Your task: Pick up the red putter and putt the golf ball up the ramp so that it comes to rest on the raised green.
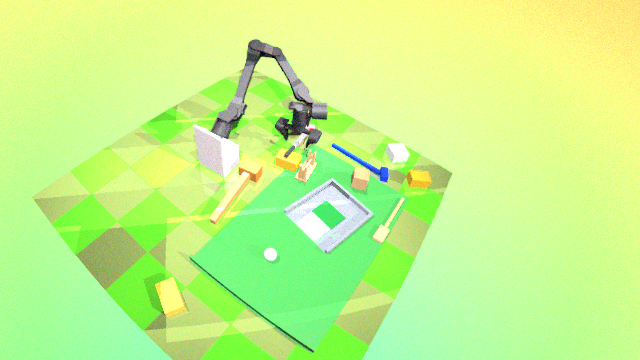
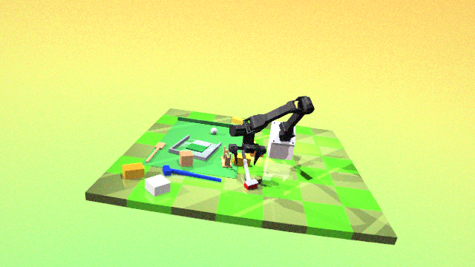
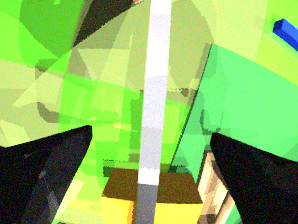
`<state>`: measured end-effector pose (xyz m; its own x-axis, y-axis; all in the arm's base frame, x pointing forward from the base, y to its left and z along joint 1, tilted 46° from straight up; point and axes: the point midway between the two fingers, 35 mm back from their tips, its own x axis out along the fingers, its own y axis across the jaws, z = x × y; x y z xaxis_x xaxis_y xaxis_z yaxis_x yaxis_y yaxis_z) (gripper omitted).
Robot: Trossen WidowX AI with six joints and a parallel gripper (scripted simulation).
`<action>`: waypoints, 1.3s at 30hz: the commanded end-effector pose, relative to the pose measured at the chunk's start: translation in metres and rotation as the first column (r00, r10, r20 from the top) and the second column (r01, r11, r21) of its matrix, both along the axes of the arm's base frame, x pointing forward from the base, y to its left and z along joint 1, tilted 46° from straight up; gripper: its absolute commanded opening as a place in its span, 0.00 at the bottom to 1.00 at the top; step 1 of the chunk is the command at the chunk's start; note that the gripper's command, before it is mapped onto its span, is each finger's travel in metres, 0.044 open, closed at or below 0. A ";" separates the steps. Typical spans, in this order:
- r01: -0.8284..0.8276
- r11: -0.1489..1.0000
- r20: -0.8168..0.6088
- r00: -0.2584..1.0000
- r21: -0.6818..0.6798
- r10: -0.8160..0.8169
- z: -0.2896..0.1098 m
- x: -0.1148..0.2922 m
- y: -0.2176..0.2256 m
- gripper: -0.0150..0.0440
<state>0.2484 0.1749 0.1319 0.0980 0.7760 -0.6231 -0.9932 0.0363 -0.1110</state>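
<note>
The red putter (image 2: 248, 173) has a white shaft and a red head (image 2: 251, 185) resting on the checkered floor; its grip end leans on a yellow block (image 1: 289, 160). My gripper (image 2: 247, 153) is open and straddles the shaft without touching it; it also shows in the top view (image 1: 296, 130). The white golf ball (image 1: 270, 254) lies on the green mat. The raised green (image 1: 328, 214) sits inside a grey ramp frame.
A blue putter (image 1: 360, 162), two wooden putters (image 1: 230, 198) (image 1: 389, 220), a small wooden rack (image 1: 306, 167), tan, orange and yellow blocks (image 1: 360, 178) (image 1: 419, 178) (image 1: 170, 296), and a white block (image 1: 398, 152) lie around the mat. The white arm base box (image 1: 215, 150) stands at the left.
</note>
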 end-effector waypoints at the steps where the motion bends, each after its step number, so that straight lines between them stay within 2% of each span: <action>1: 0.005 1.000 -0.005 1.000 -0.004 -0.005 -0.005 0.000 0.002 1.00; 22: 0.005 1.000 -0.005 1.000 -0.003 -0.005 -0.021 0.002 0.019 1.00; 38: 0.001 1.000 0.001 1.000 0.002 -0.001 -0.017 0.003 0.018 0.29; 39: 0.001 1.000 0.001 1.000 0.002 -0.001 -0.017 0.003 0.018 0.28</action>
<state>0.2511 0.1934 0.1142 0.0985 0.7770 -0.6217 -0.9932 0.0373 -0.1107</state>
